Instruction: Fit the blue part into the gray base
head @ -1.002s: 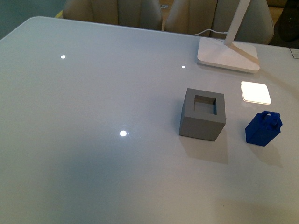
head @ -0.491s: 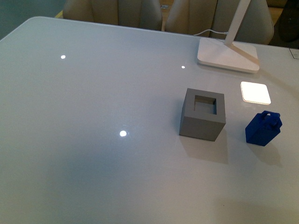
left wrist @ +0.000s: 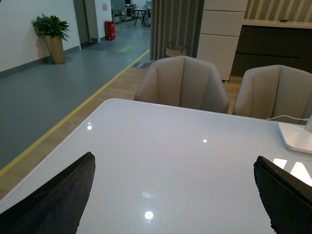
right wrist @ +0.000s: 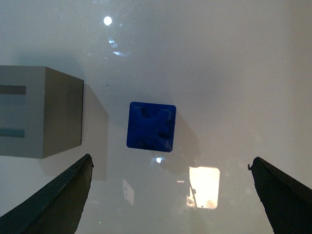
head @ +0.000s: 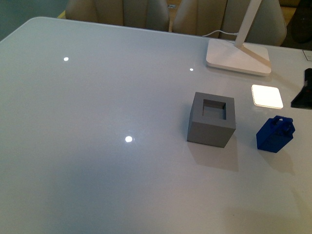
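Observation:
The gray base [head: 211,120], a matte cube with a square hole in its top, stands on the white table right of centre. The blue part [head: 275,134] lies on the table to its right, apart from it. In the right wrist view the blue part [right wrist: 151,127] sits beside the gray base [right wrist: 40,112], ahead of my open right gripper [right wrist: 170,170], which hovers above the table. A dark bit of the right arm [head: 303,92] shows at the front view's right edge. My left gripper [left wrist: 173,170] is open and empty over bare table.
A white lamp foot [head: 237,56] with a slanted stem stands at the back right, its cable behind it. A bright lamp reflection [head: 266,96] lies between the foot and the blue part. Beige chairs [left wrist: 181,83] stand behind the table's far edge.
A dark part of the right arm has come into the front view at the right edge. The gray base and blue part have not moved.

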